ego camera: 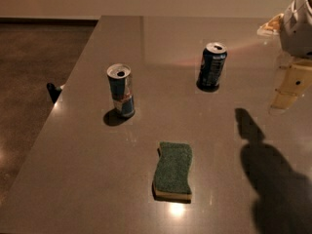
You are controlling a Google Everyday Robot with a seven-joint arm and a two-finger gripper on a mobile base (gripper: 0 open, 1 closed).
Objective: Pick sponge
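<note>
Table [97, 179]: sponge [173, 170], 2 cans [120, 90] [211, 66] (hand [291, 87] above)

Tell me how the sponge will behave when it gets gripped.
The sponge lies flat with a green scouring top over pale foam, so it will probably squash under a pinch. It looks light, and too flat to roll. The gripper hangs at the upper right, apart from it.
</note>
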